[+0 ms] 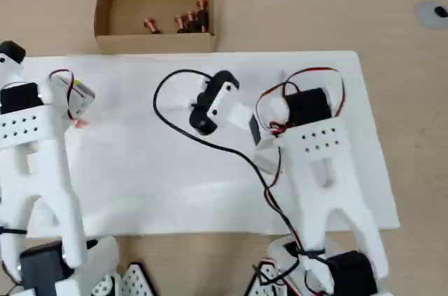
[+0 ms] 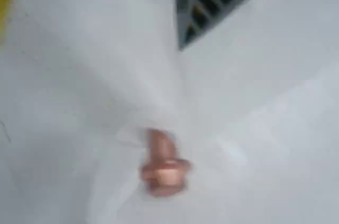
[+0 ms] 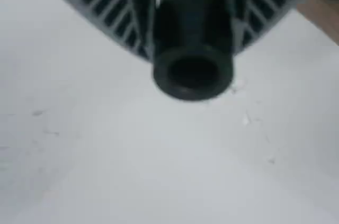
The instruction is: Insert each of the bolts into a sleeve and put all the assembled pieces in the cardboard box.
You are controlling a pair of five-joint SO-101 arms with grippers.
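White sheet [image 1: 175, 170], perhaps paper, lies on tan table [image 1: 413, 100].

Heavy blur here: the copper-coloured flanged metal bolt [image 2: 163, 170] is soft-edged, its shaft fading into white haze. The black cylindrical sleeve [image 3: 193, 49] runs off the top edge. The open brown cardboard box [image 1: 105, 9] is cropped too, and its small copper-coloured pieces [image 1: 185, 22] are too tiny to sort.
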